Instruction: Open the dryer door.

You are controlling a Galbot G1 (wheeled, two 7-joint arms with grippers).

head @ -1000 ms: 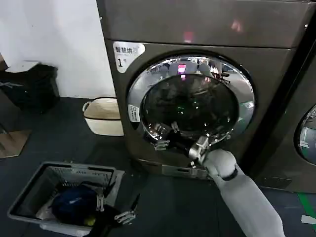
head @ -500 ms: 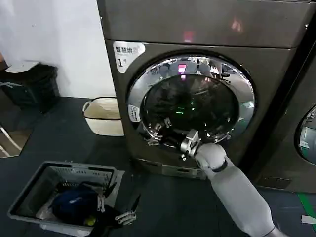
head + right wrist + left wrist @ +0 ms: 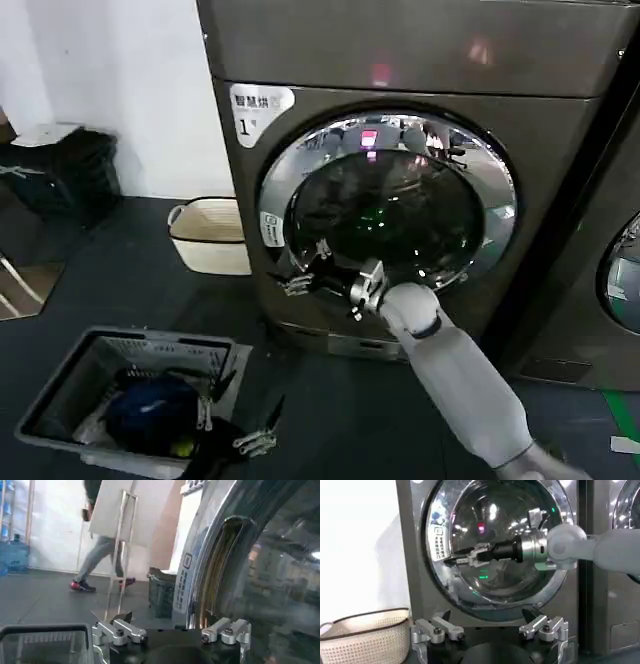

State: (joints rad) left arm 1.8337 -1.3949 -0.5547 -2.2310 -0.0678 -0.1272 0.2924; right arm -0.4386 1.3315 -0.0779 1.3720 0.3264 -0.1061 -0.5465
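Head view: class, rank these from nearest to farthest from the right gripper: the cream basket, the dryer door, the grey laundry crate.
From the right gripper:
1. dryer door, right at the gripper, at its lower left rim.
2. cream basket, on the floor left of the machine.
3. grey laundry crate, lower left.

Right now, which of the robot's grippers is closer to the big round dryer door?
Right. The right gripper is at the dryer door's lower-left rim; the left gripper hangs low beside the laundry basket.

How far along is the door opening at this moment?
Done: right gripper has reached the lower-left chrome rim of the dryer door. In hand: open fingers lining up at the rim's edge. Left: gripping and pulling; the door looks shut. Left gripper waits low by the laundry basket.
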